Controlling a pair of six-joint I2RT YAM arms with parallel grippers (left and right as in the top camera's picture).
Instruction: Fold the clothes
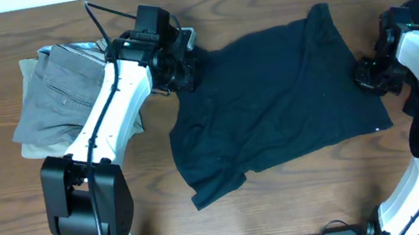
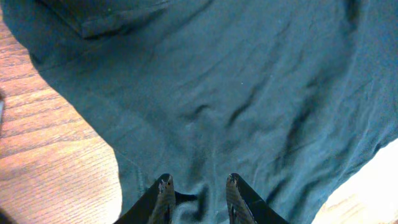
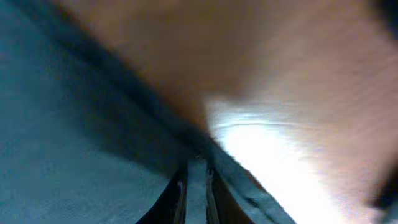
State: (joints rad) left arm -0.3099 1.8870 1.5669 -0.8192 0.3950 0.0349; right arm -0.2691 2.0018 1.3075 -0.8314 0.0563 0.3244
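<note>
Okay, black T-shirt (image 1: pixel 274 99) lies spread and wrinkled in the middle of the wooden table (image 1: pixel 6 217), one edge pulled up toward the far left, one sleeve sticking out at the near left corner. Left gripper (image 1: pixel 182 69) sits at the shirt's far-left edge, held well above the cloth. In the left wrist view its fingers (image 2: pixel 165 196) are part-closed, a gap between them, and the dark fabric (image 2: pixel 249 93) lies beyond them, not pinched in that gap; bare wood (image 2: pixel 56 168) shows on the left. Right gripper (image 1: pixel 369 75) is at the shirt's right edge, about midway along it. The right wrist view is blurred, but its fingers (image 3: pixel 179 196) stand almost together with a thin strip of the shirt's edge caught between them, cloth (image 3: pixel 74 155) on the left and table on the right. A folded pile of grey and khaki trousers (image 1: pixel 54 96) sits at the far left of the table, partly under the white left arm (image 1: pixel 111 108), just beside the shirt's corner but I can't tell if touching
</note>
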